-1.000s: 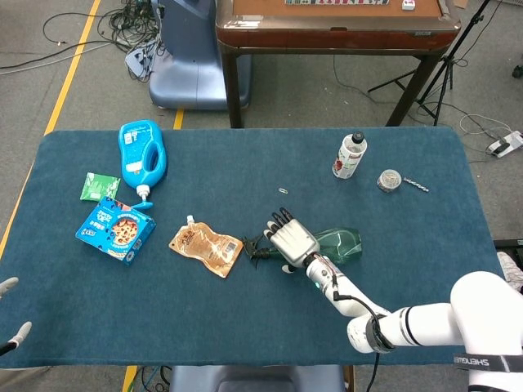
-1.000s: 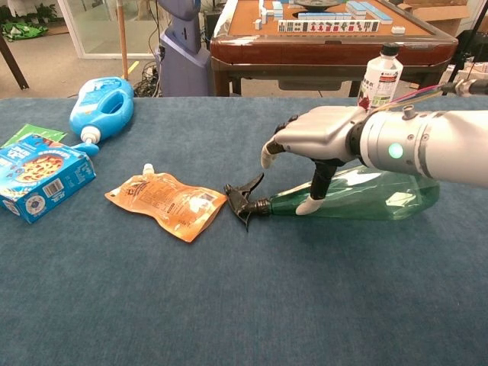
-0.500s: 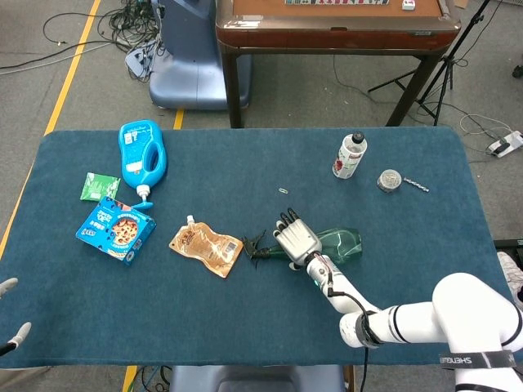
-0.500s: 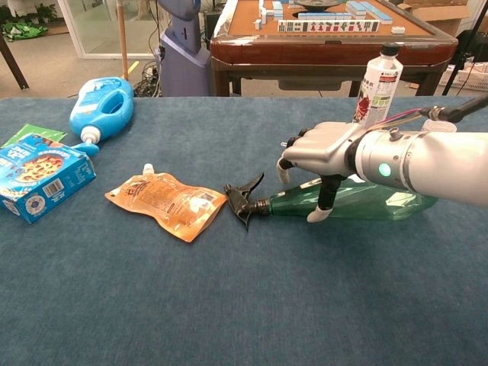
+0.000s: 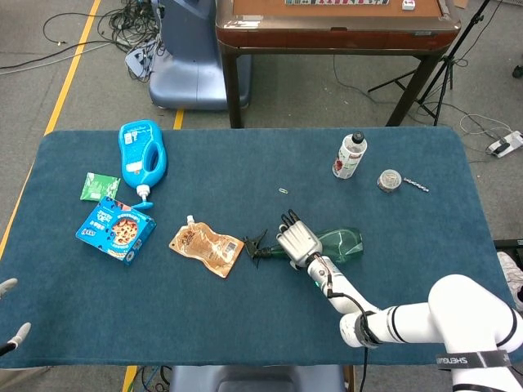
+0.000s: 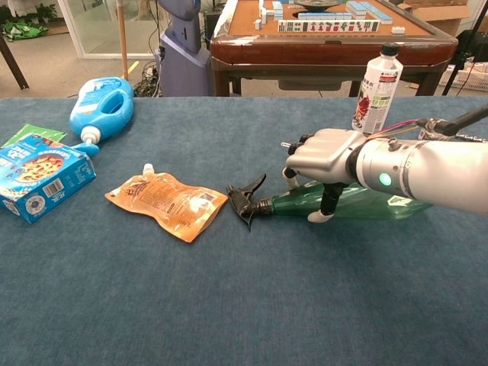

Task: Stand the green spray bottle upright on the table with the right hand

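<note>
The green spray bottle (image 5: 349, 243) (image 6: 375, 201) lies on its side on the blue table (image 5: 245, 327), with its black trigger head (image 6: 244, 201) pointing left. My right hand (image 5: 297, 239) (image 6: 325, 153) sits on top of it near the neck. The thumb comes down in front of the bottle and the fingers curl over its far side, so the hand grips it. The bottle's body still rests on the cloth. Only pale fingertips of my left hand (image 5: 10, 310) show at the lower left edge of the head view, spread apart and holding nothing.
An orange pouch (image 5: 205, 247) (image 6: 168, 203) lies just left of the trigger head. Further left are a blue detergent jug (image 5: 143, 151), a blue snack box (image 5: 114, 229) and a green packet (image 5: 100, 186). A white bottle (image 5: 350, 155) (image 6: 379, 80) and a small round jar (image 5: 390, 180) stand behind on the right.
My right hand has shifted right along the bottle and lowered, its fingers closing around it. The bottle has nudged slightly to the right.
</note>
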You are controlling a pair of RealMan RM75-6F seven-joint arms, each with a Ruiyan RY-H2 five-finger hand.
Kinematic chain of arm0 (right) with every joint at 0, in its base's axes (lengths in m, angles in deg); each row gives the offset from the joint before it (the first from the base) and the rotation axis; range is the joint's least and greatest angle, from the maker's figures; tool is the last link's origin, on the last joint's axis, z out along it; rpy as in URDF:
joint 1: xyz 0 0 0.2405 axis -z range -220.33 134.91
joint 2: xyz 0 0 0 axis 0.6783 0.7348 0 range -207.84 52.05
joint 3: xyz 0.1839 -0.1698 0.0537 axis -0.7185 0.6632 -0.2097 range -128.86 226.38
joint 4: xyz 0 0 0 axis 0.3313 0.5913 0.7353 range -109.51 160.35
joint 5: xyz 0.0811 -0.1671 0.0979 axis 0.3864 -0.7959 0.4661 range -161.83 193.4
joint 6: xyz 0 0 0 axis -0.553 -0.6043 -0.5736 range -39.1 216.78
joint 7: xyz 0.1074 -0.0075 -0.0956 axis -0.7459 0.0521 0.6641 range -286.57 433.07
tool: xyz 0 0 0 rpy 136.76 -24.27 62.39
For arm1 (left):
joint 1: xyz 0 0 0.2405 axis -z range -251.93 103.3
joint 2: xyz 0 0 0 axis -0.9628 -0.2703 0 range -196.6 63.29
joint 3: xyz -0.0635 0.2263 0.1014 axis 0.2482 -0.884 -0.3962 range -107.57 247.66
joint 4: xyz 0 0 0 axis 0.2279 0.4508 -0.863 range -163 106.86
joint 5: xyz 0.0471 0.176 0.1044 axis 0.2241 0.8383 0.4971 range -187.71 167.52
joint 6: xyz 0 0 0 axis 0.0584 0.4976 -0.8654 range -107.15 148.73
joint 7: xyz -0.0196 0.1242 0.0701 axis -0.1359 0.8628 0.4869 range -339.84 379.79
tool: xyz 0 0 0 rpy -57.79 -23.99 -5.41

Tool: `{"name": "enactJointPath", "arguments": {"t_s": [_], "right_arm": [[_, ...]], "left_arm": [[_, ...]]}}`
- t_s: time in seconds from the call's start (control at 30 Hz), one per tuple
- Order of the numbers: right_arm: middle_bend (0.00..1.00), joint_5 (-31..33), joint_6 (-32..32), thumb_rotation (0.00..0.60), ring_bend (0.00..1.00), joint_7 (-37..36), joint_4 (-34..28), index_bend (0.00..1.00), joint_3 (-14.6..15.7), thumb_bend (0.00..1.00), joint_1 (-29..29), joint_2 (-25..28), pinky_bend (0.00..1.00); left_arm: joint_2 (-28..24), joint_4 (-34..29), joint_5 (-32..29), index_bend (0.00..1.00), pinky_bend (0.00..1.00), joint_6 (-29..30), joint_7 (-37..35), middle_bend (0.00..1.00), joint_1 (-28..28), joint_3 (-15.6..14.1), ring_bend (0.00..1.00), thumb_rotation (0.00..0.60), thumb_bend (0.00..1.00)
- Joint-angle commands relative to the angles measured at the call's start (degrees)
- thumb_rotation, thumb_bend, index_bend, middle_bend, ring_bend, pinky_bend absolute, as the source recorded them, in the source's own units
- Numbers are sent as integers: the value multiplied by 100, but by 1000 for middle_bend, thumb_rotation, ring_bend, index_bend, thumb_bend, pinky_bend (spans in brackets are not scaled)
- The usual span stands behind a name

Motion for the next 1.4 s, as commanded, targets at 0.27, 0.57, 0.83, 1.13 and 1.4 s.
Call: {"name": "enactJointPath", "arguments": {"t_s": [0.27, 0.57, 0.83, 1.13, 1.4], "right_arm": [[346, -716, -45, 600, 91, -794, -146, 638, -307, 553, 249, 210, 0], [364, -1430, 16, 600, 111, -2254, -753, 638, -803, 553, 652, 850, 0], [370, -2324, 44, 600, 118, -4263, -1166, 638, -1307, 553, 1198, 1300, 0], [371, -3231, 346, 600, 119, -7050, -823, 638, -1571, 553, 1774, 1326, 0], [371, -4273, 325, 600, 119, -9194, 70, 638, -1518, 553, 2004, 943, 0]], "left_arm": [[-12, 0, -11, 193, 44, 3, -19, 10, -1, 13, 44, 600, 255], [-50, -58, 22, 193, 44, 20, 8, 9, 16, 34, 44, 600, 255], [-80, -130, 35, 193, 44, 27, 65, 9, 26, 43, 44, 600, 255], [-82, -181, 66, 193, 44, -36, 151, 9, 56, 18, 44, 600, 255], [-95, -219, 21, 193, 44, -134, 230, 9, 91, 10, 44, 600, 255]]}}
